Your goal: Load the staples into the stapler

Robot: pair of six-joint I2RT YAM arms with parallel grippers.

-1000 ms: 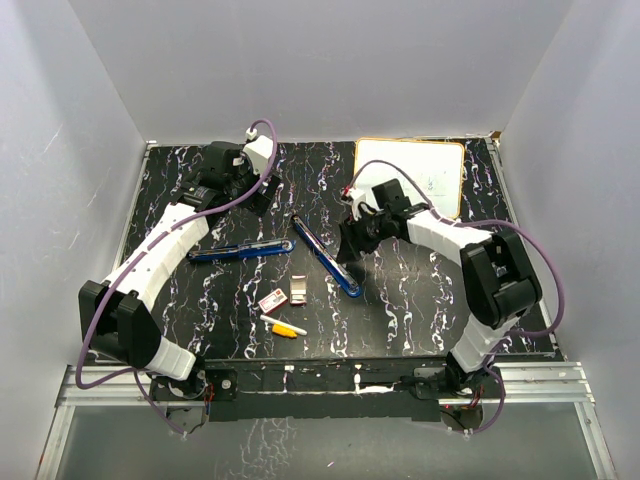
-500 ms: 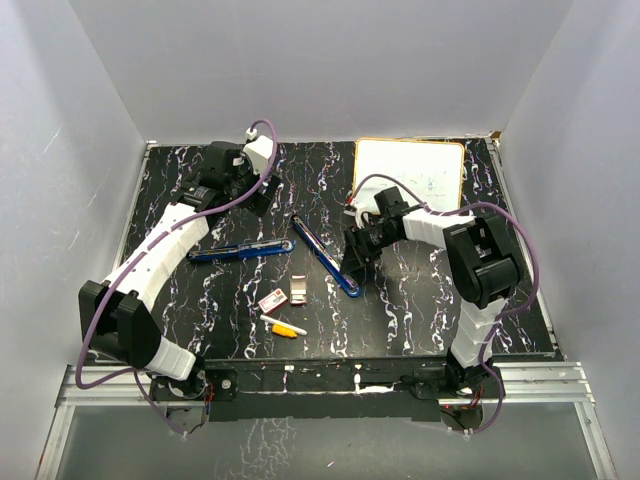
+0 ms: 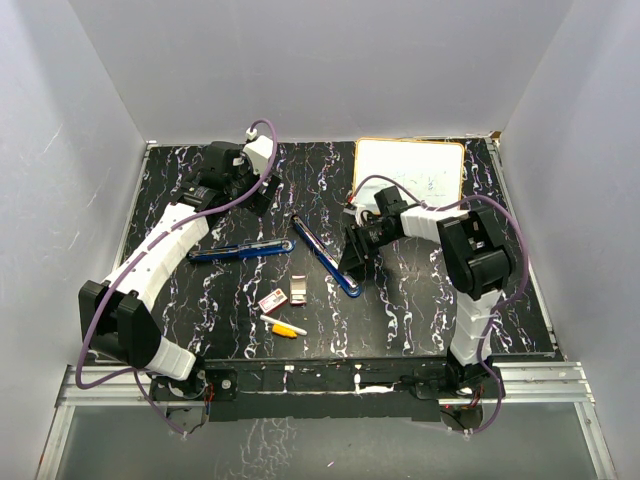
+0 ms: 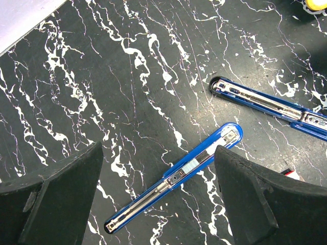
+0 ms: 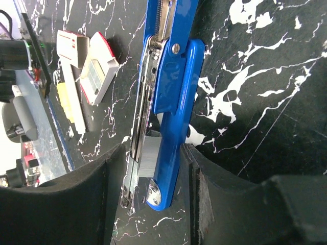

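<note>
Two long blue staplers lie opened flat on the black marbled table. The right stapler (image 3: 322, 250) (image 5: 171, 66) has its near end between the fingers of my right gripper (image 3: 352, 264) (image 5: 153, 168), not yet gripped. A silvery-grey strip of staples (image 5: 150, 155) sits in its metal rail there. The small red-and-white staple box (image 3: 272, 300) (image 5: 97, 71) lies open beside it. My left gripper (image 3: 262, 192) (image 4: 158, 204) hangs open above the left stapler (image 3: 240, 250) (image 4: 179, 176), touching nothing.
A yellow-and-white marker (image 3: 285, 327) (image 5: 71, 109) lies near the front, just below the box. A whiteboard with a yellow frame (image 3: 410, 175) lies at the back right. White walls close in the table on three sides.
My right arm folded inward and its gripper slid down to the right stapler's near end, the jaws narrowing around it. The left arm, staplers and box stayed still.
</note>
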